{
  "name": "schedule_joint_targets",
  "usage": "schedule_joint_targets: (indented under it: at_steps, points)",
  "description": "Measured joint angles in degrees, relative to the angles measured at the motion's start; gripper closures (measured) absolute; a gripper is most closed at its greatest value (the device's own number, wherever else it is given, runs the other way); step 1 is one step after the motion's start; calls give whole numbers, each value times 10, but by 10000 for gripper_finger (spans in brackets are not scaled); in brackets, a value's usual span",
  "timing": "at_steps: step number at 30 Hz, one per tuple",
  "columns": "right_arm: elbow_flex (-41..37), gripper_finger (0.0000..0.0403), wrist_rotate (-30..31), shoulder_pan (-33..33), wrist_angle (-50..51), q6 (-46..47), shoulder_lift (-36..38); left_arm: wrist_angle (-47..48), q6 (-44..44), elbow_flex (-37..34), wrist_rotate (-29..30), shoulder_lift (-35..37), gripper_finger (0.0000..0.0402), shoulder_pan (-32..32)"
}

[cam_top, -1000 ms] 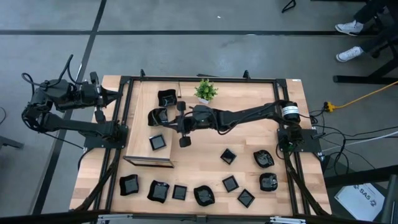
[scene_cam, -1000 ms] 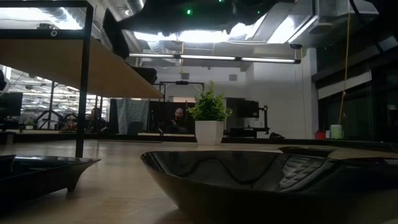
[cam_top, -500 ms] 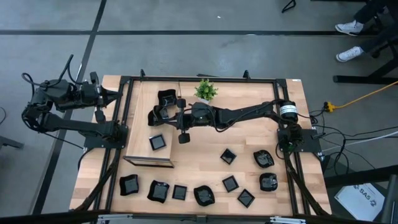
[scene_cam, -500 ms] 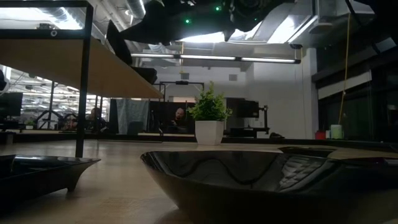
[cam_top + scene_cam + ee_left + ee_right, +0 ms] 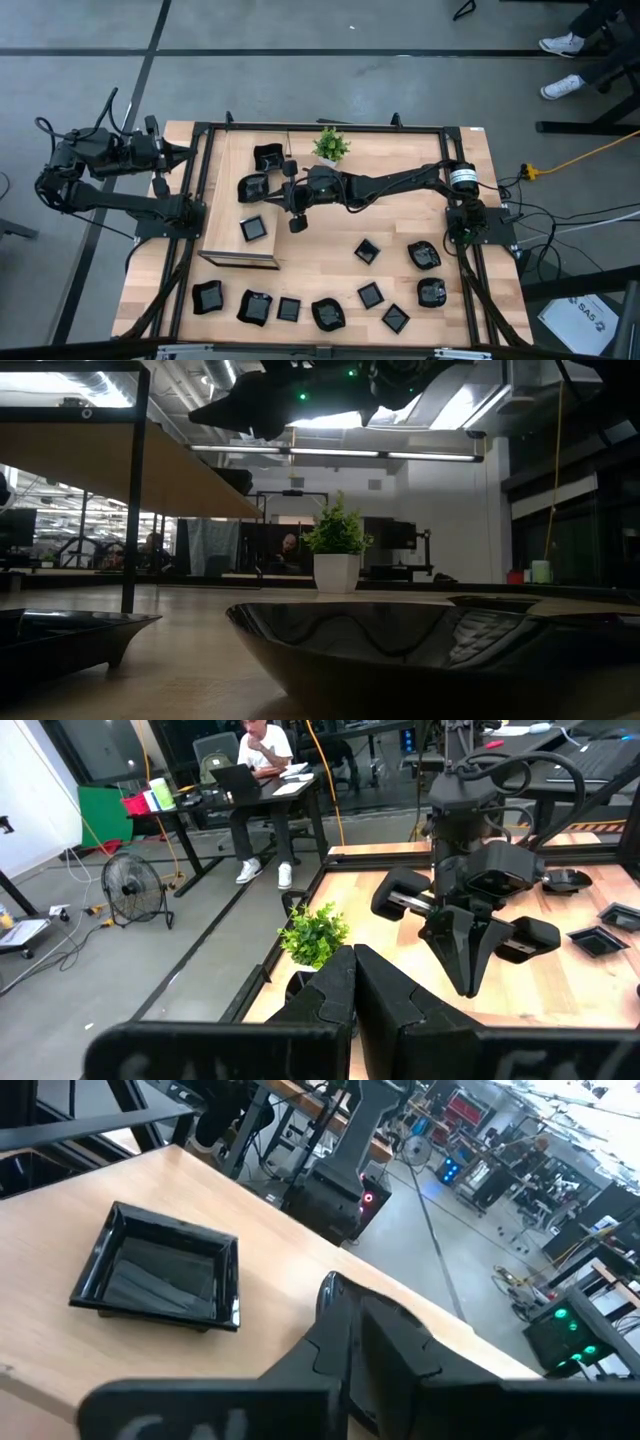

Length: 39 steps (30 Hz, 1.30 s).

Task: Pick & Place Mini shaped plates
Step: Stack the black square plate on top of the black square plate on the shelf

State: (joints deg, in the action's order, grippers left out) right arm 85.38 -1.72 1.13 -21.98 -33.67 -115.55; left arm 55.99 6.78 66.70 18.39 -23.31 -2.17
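Clearly these mini shaped plates (image 5: pixel 370 295) are light, stiff little things, glossy black and probably slick under metal fingers; I would guess they chip or skid rather than bend. Judging by their raised rims, the sensible hold is across one edge, one finger inside the lip and one outside, since the flat middle offers nothing to pinch.

Most of them are lying scattered across the near half of the table (image 5: pixel 470 150), a row along the front edge and a looser group toward the right. Three more are sitting on the raised wooden platform (image 5: pixel 225 220): a square plate (image 5: pixel 253 229) near its front, and two plates (image 5: pixel 266 155) farther back beside the small potted plant (image 5: pixel 330 145).

The right gripper (image 5: pixel 272 186) is reaching over that platform, next to the middle plate there (image 5: pixel 252 188). In its own wrist view its fingers (image 5: pixel 345 1342) are looking nearly together with nothing between them, though I cannot tell for sure. The left gripper (image 5: pixel 352 982) is parked off the table's left side, fingers pressed together and empty.

Compared with a second ago, the right arm is sitting slightly farther back over the platform, and the dark shape hanging overhead in the low view has dropped slightly. The plates themselves are lying where they were.
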Motion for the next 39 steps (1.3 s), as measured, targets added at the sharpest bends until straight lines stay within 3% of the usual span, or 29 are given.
schedule_joint_targets:
  at_steps: [10, 21, 39]
  points:
    - [0, 365, -15, -2, 55, 6, 0, 0, 0, 0, 0, 0, 398, 0]
    - [0, 261, 21, -43, 143, 22, 19, 0, 0, 0, 0, 0, 398, 0]
    - [0, 247, 21, -121, 430, 255, 135, 0, 0, 0, 0, 0, 398, 0]
